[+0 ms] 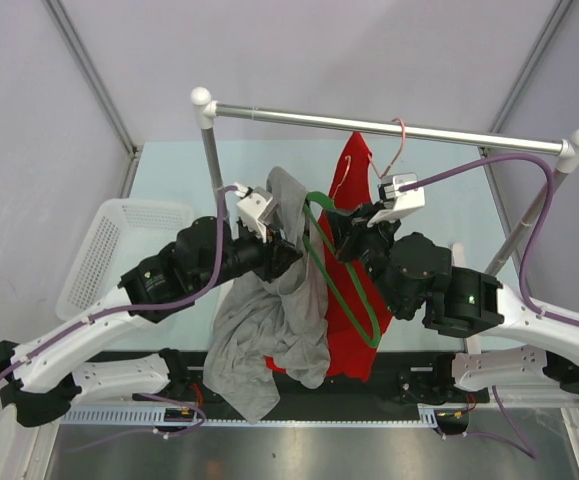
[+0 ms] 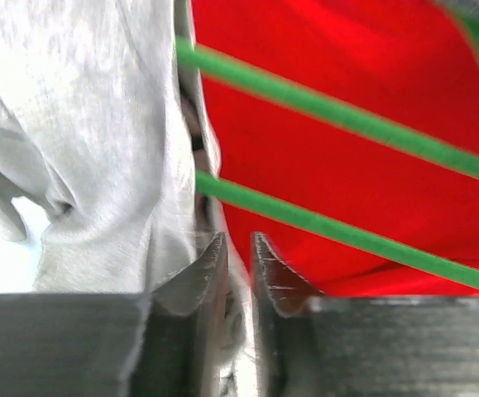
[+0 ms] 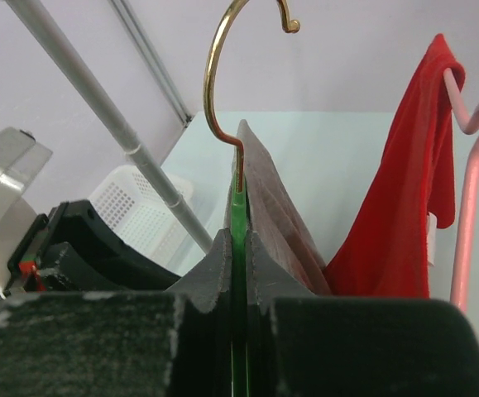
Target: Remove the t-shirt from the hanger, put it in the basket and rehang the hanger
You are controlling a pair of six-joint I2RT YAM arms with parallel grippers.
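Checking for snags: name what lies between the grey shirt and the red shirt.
Only the green hanger, beside the grey shirt; the left wrist view shows it.

T-shirt (image 1: 269, 340) hanging left of the hanger (image 1: 342, 295), another shirt (image 1: 354, 165) behind on the rail (image 1: 389, 125), basket (image 1: 119, 250) at far left

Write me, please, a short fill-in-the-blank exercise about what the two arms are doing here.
The right end effector is shut on a hanger coloured ____. The left end effector is slightly open at the ____ t-shirt. The shirt hanging on the rail is ____. The white basket stands on the robot's ____ side.
Missing words: green, grey, red, left.
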